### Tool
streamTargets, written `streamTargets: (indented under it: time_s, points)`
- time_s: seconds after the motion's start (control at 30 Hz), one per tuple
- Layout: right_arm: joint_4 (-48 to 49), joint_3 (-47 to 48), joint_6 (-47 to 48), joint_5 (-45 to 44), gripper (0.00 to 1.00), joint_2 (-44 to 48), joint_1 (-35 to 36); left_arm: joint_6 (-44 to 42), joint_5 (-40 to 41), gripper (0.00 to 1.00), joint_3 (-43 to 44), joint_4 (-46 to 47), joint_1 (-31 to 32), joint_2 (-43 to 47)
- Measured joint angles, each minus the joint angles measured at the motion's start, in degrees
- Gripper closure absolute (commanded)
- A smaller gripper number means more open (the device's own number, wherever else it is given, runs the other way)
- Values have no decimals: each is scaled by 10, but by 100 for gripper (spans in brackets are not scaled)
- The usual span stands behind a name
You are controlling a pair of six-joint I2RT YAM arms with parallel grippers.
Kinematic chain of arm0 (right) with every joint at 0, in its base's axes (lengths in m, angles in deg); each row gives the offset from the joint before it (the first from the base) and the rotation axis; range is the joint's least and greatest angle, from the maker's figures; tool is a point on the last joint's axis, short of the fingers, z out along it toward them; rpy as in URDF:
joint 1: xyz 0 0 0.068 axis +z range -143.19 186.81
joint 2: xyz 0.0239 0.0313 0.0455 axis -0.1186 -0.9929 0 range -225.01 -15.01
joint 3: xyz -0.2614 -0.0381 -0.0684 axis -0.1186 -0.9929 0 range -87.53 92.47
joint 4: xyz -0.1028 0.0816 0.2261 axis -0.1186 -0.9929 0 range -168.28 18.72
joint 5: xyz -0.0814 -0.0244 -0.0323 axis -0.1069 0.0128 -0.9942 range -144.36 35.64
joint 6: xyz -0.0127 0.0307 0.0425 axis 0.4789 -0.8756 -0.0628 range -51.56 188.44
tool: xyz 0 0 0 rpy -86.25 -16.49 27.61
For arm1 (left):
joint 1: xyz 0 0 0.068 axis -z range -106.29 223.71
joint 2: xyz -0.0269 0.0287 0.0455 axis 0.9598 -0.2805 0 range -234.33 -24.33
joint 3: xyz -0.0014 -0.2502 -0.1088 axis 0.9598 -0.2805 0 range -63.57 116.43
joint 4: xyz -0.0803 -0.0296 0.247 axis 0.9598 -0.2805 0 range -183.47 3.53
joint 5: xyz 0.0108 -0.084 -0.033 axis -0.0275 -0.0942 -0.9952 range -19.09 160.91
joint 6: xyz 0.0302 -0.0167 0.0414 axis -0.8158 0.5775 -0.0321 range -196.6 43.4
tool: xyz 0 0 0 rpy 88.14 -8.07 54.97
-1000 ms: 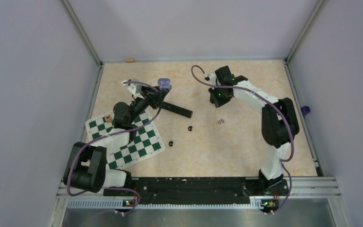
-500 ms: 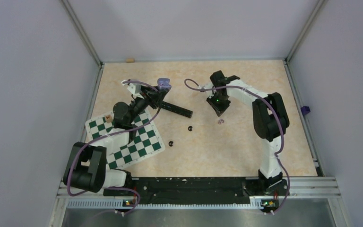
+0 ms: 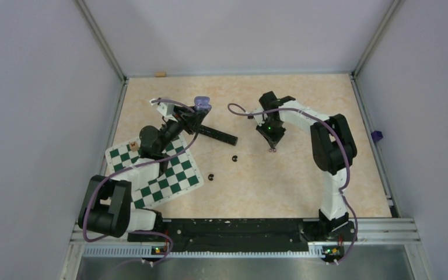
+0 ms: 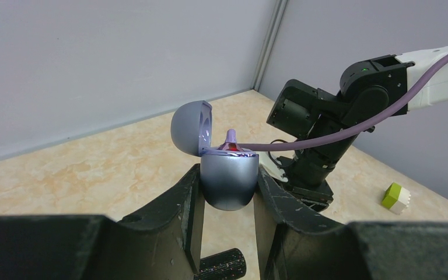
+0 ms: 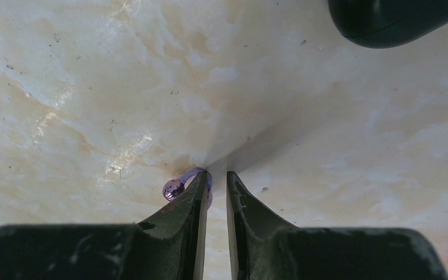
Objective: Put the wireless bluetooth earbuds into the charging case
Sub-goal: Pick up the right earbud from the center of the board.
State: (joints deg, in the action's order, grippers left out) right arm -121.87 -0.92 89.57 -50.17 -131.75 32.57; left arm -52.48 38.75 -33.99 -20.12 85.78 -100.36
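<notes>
The left arm (image 3: 129,220) and right arm (image 3: 301,114) are both wearing white shells over black joints; purple cables (image 3: 359,175) are trailing along them, green lights (image 3: 268,125) glowing.

Two black earbuds (image 3: 235,158) lie right of the chessboard (image 3: 181,175); two pale purple earbuds (image 5: 174,188), one farther right, one in the single charging case (image 4: 227,181) beyond the board; one cream chess piece (image 3: 134,143) at its far corner.

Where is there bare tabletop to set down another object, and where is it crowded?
Bare: the near stretch between the black earbuds and the right arm's base, and the far right corner. Crowded: the left, around chessboard and charging case.
</notes>
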Motion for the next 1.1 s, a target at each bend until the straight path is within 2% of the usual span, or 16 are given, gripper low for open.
streamTargets:
  time_s: [1.1]
  points:
    - [-47,-7,39,47,80,0,4,9,-2,100,0,0,-1,0]
